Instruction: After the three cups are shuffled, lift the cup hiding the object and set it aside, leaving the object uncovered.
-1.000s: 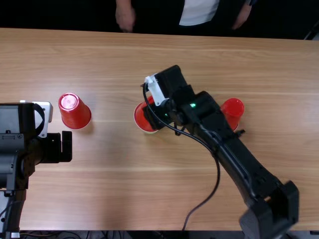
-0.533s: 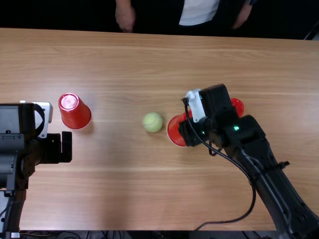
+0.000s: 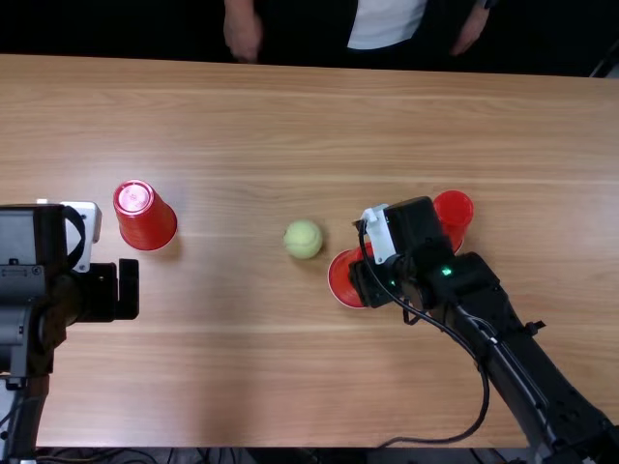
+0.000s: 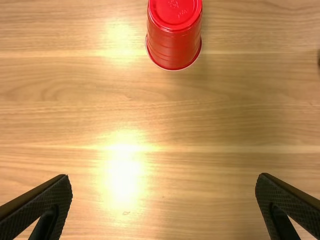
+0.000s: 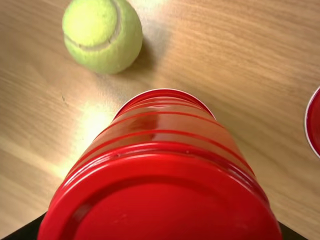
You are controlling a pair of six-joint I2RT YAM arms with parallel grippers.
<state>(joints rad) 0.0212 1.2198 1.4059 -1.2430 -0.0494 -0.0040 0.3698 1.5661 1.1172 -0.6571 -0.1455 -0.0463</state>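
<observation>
My left gripper [image 4: 160, 215] gapes wide and empty, with a red cup [image 3: 145, 215] at its 12 o'clock. The ball [image 3: 303, 239] lies uncovered. At its 4 o'clock my right gripper [image 3: 363, 276] clamps the tilted cup [image 3: 343, 278], with a third cup [image 3: 452, 215] at 2 o'clock.

No text, number or sign can be read. The upturned red plastic cup [image 4: 174, 32] ahead of the left end effector [image 4: 161, 181] bears a faint raised mark on its base, too small to make out. The second red plastic cup [image 5: 160, 165], gripped by the right end effector [image 3: 366, 271], and the yellow-green felt tennis ball [image 5: 102, 35] just beyond it carry no legible print.
</observation>
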